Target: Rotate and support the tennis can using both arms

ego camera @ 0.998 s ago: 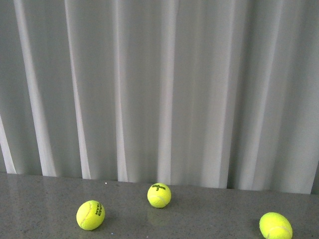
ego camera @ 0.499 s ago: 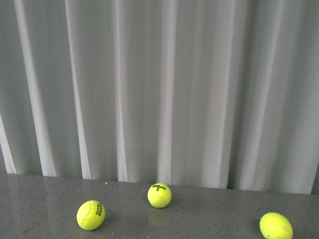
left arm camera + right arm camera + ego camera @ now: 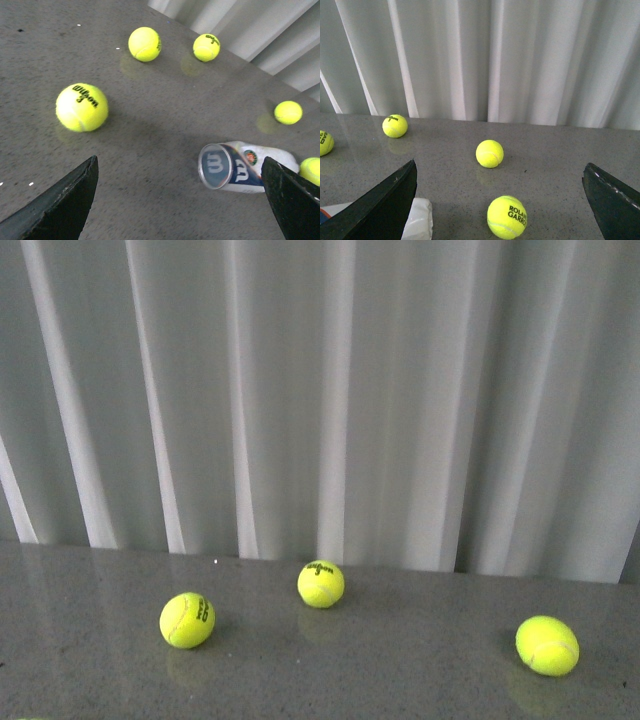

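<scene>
The white curtain (image 3: 400, 390) and the grey table (image 3: 400, 670) fill the front view, where neither arm shows. The tennis can (image 3: 245, 167) lies on its side on the table. It is ahead of the left gripper (image 3: 179, 159), whose fingers (image 3: 60, 210) are spread wide, and it sits close to one finger and well apart from the other. The right gripper (image 3: 500, 164) is also spread, and the can's white end shows just beside one of its fingers (image 3: 380, 205).

Judging by this, the step in hand is the approach. The left gripper should centre the can between its fingers before it closes. The right should take the white end as support, so the can turns upright without slipping.

A lettered ball (image 3: 506, 216) lies between the right fingers, near the can's far end. It is best avoided.
</scene>
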### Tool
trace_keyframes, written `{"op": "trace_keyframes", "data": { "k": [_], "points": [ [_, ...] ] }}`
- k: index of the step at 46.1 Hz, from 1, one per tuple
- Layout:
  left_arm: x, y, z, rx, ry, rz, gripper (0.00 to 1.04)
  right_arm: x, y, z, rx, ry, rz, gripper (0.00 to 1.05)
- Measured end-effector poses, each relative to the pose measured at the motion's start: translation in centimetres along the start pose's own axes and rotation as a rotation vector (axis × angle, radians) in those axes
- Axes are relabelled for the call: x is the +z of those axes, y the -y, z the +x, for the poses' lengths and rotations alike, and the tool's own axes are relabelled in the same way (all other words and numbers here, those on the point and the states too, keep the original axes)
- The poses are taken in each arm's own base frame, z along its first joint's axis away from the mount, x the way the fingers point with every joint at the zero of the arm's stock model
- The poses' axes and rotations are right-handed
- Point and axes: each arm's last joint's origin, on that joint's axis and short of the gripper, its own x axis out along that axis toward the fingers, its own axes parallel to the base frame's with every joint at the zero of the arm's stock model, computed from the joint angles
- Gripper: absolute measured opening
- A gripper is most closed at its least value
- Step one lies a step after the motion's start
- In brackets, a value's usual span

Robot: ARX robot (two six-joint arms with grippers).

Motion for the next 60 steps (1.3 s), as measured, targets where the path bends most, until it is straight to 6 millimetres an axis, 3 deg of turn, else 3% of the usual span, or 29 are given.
{"op": "trace_keyframes", "data": {
  "k": [6,10,15,20,35,60],
  "points": [
    [2.8,0.3,3.9,-0.098,-0.034,-0.016,0.98,0.0,0.0,0.0,0.0,0.0,0.0,0.98],
    [3.4,0.3,6.7,-0.15,-0.105,-0.025,0.98,0.0,0.0,0.0,-0.001,0.0,0.0,0.98],
    [2.2,0.1,10.4,-0.21,-0.266,-0.059,0.98,0.0,0.0,0.0,0.0,0.0,0.0,0.98],
    [0.6,0.2,12.6,-0.262,-0.39,-0.082,0.98,0.0,0.0,0.0,0.0,0.0,0.0,0.98],
    [-1.8,1.1,16.5,-0.336,-0.509,-0.115,0.98,0.0,0.0,0.0,0.0,0.0,0.0,0.98],
    [-4.7,3.3,20.0,-0.422,-0.611,-0.228,0.98,0.0,0.0,0.0,0.0,0.0,0.0,0.98]
  ]
}}
